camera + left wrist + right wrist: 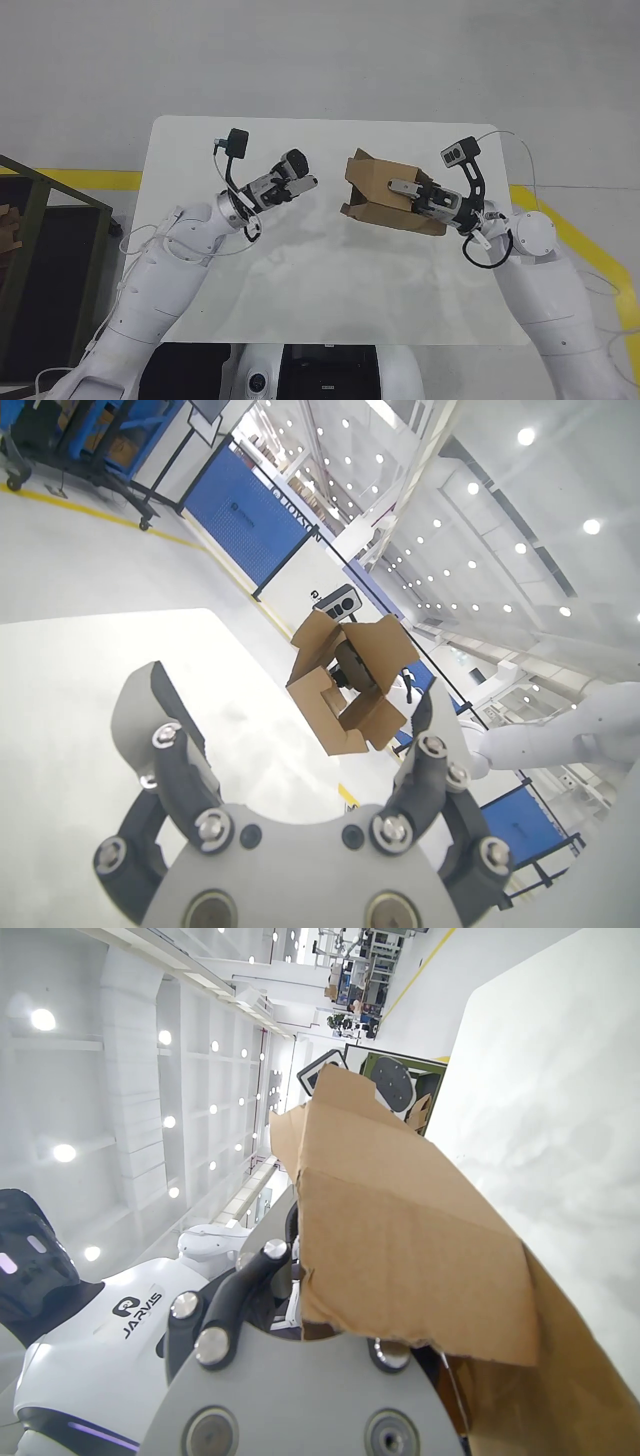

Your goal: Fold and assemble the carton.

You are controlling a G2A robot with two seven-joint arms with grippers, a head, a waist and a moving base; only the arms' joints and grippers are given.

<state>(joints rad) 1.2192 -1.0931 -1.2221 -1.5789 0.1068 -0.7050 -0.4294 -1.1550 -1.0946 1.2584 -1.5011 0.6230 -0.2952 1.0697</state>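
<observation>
The brown carton [383,190] is held well above the white table [330,290], right of the middle, with its flaps spread open toward my left arm. My right gripper [408,190] is shut on the carton's wall, one finger [403,186] lying on the outside. In the right wrist view the carton [400,1238] hides the fingertips. My left gripper [303,183] stands open with nothing in it, a short way left of the carton. In the left wrist view the carton [350,685] shows its open end beyond the left gripper [295,715].
A dark green cart [30,250] with cardboard pieces stands beside the table's left edge. Bare table surface lies in front of both arms. Yellow floor lines [95,178] run past both sides of the table.
</observation>
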